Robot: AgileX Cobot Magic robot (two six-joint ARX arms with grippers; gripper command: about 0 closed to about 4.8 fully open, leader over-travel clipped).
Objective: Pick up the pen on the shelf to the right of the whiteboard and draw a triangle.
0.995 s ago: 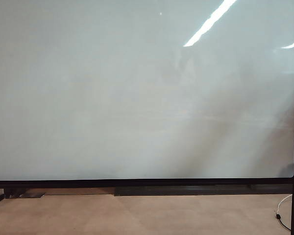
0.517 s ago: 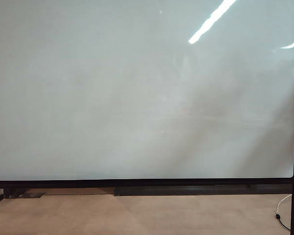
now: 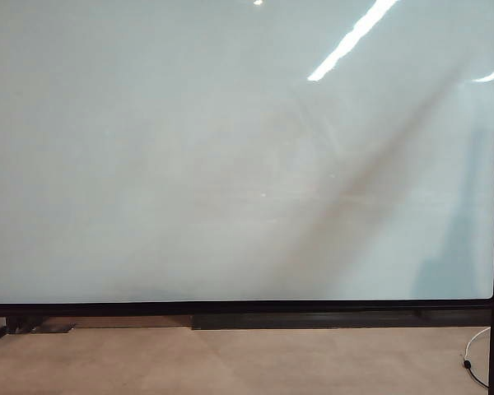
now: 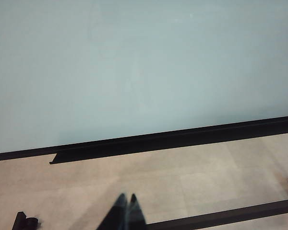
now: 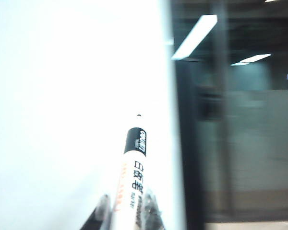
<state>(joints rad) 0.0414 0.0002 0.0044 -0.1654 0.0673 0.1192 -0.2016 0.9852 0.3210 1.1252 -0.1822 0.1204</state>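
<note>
Right wrist view showed the right gripper (image 5: pixel 126 211) clamped on the pen (image 5: pixel 130 179), whose white barrel ran out from between the fingers to a dark tip pointing toward the bright whiteboard (image 5: pixel 67 96), with the board's edge and a dim room beyond. Left wrist view had the left gripper (image 4: pixel 124 213) low over the pale floor (image 4: pixel 192 167), its dark fingertips pressed together and holding nothing, the board's black lower edging farther off. Exterior view caught neither arm, only the glossy board, blank, with no triangle on it.
</note>
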